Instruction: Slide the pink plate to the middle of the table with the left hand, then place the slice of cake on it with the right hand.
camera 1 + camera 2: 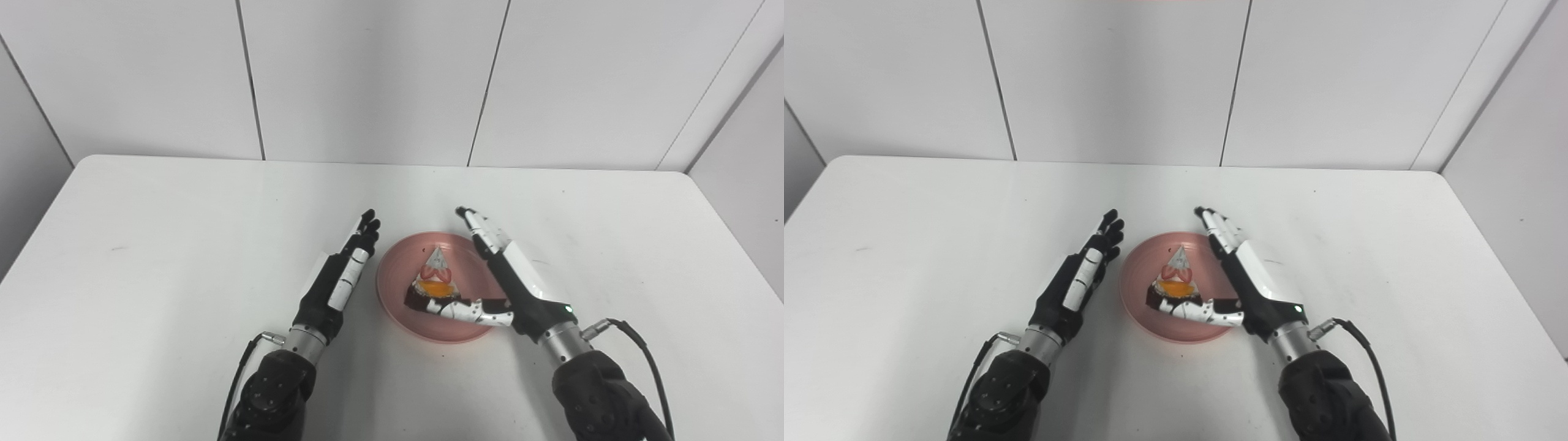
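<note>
Forearms enter from the bottom edge over the white tabletop [153,245]. Left robot hand [343,272] is held on edge just left of the round pink plate [398,306], fingers straight, holding nothing. Right robot hand [511,275] is spread open over the plate's right side, thumb against the near end of the wedge-shaped cake slice with strawberry and orange topping [433,280]. Slice rests on the plate, mid-table.

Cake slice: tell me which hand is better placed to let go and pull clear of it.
Right. The right hand is open over the pink plate, thumb beside the cake slice lying on it. The left hand lies open beside the plate, apart from both.
</note>
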Controlling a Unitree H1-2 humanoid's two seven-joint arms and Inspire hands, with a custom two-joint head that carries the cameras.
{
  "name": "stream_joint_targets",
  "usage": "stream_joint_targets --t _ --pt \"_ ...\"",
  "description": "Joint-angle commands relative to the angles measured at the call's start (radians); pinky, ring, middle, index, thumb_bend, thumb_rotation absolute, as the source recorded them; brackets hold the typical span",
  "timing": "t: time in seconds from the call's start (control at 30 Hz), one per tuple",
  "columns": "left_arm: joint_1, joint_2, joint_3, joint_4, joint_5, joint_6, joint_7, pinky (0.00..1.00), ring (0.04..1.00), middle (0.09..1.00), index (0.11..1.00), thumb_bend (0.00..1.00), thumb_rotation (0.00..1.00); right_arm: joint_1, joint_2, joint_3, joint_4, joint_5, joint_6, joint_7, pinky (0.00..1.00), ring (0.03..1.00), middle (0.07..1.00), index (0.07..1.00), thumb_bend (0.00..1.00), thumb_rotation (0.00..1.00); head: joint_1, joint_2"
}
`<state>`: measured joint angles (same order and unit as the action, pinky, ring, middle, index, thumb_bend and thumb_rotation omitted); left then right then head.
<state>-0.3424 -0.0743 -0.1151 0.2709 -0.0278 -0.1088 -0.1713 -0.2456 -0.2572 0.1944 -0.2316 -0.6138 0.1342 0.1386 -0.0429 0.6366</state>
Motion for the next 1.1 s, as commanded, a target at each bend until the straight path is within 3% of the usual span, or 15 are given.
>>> stream_joint_targets --t 0.0,0.23,0.4,0.57,0.8,1.07 --pt "0.007 0.007 0.005 -0.020 -0.015 -0.007 -0.003 1.00 1.000 1.000 1.000 0.67 1.00 -0.004 0.011 -0.038 -0.038 0.051 -0.059 -0.049 0.90 1.000 1.000 1.000 0.83 0.75 0.000 -0.001" --pt "0.015 0.017 0.026 -0.029 -0.022 -0.015 -0.003 1.00 1.000 1.000 1.000 0.70 1.00 0.042 0.097 -0.131 -0.036 0.217 -0.066 -0.107 0.99 1.000 1.000 1.000 0.80 0.83 -0.024 0.007" --pt "0.018 0.017 0.033 -0.019 -0.026 -0.041 0.001 1.00 1.000 1.000 1.000 0.70 1.00 0.065 0.156 -0.186 -0.014 0.293 -0.098 -0.171 1.00 1.000 1.000 1.000 0.64 0.88 -0.027 0.007" --pt "0.028 0.006 0.038 -0.030 -0.026 -0.035 0.019 1.00 1.000 1.000 1.000 0.69 1.00 0.070 0.189 -0.237 -0.002 0.514 -0.098 -0.135 1.00 1.000 1.000 1.000 0.61 0.86 -0.022 0.003" --pt "0.044 0.003 0.036 -0.061 -0.035 0.000 0.024 1.00 1.000 1.000 1.000 0.69 1.00 0.111 0.200 -0.253 -0.013 0.602 -0.049 -0.135 1.00 1.000 1.000 1.000 0.68 0.89 -0.027 0.002" --pt "0.074 -0.016 0.022 -0.105 -0.050 0.034 0.021 1.00 1.000 1.000 1.000 0.69 1.00 0.140 0.201 -0.254 -0.022 0.668 -0.064 -0.126 1.00 1.000 1.000 1.000 0.64 0.88 -0.020 0.005"
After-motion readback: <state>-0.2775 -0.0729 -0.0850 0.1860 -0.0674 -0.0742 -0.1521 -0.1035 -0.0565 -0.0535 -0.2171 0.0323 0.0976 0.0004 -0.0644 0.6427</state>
